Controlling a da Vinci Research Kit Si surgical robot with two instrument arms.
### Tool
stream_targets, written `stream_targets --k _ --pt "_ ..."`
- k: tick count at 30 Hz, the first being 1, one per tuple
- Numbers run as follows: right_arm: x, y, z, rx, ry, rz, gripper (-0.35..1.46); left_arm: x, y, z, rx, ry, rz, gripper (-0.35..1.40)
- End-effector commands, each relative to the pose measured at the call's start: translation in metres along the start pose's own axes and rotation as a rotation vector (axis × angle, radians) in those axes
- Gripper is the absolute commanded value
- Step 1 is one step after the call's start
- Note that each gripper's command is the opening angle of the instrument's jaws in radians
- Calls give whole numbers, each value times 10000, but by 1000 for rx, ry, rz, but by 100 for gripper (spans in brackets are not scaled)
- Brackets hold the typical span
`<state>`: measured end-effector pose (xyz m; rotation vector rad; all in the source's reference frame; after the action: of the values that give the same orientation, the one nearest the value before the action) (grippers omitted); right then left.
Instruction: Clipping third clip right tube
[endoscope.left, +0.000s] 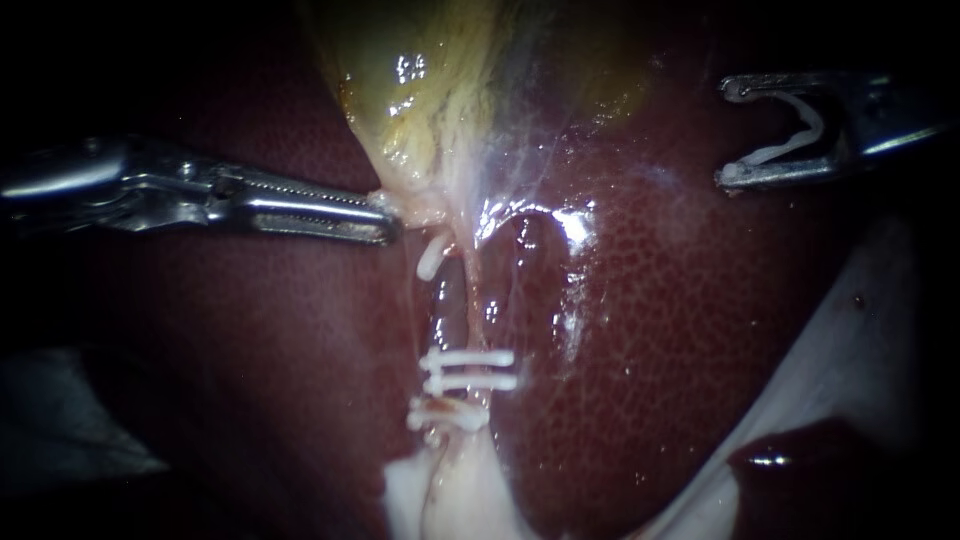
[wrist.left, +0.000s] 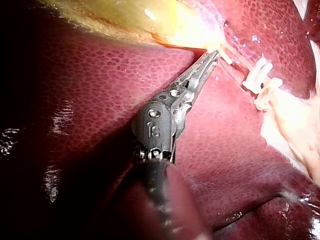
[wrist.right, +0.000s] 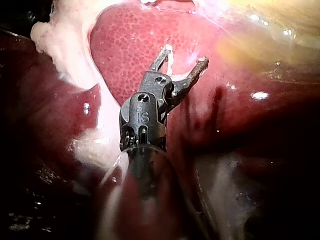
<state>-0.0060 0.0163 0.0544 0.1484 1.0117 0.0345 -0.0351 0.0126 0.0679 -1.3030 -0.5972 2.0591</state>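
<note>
Almost no words, brands or signs to read anywhere. Only tiny stamped mark (wrist.left: 154, 131) on dark wrist of left instrument (wrist.left: 211, 56), same on right instrument (wrist.right: 185, 56); it reads 'is'.

Bright central light, dark corners, white glare on the wet liver (endoscope.left: 700, 330) and gallbladder (endoscope.left: 420, 110).
</note>
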Motion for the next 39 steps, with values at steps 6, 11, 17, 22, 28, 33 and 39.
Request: stream_targets --k 6,11,17,22,28,33,39 --pt "0 0 -1 1 4 1 50 11 0 -24 -11 -1 -6 -35" --pt "0 0 -1 6 8 1 50 32 2 -60 6 23 -19 -35" --pt "2 0 0 9 14 2 50 48 8 -85 17 45 -20 -35" --pt "5 -1 2 19 33 4 50 49 12 -85 19 48 -21 -35" --pt "15 -10 16 59 65 36 50 51 15 -88 18 51 -17 -35" --pt "23 -26 45 106 107 118 50 51 16 -89 19 51 -17 -35" --pt "25 -49 95 163 161 232 50 51 16 -89 18 51 -17 -35"
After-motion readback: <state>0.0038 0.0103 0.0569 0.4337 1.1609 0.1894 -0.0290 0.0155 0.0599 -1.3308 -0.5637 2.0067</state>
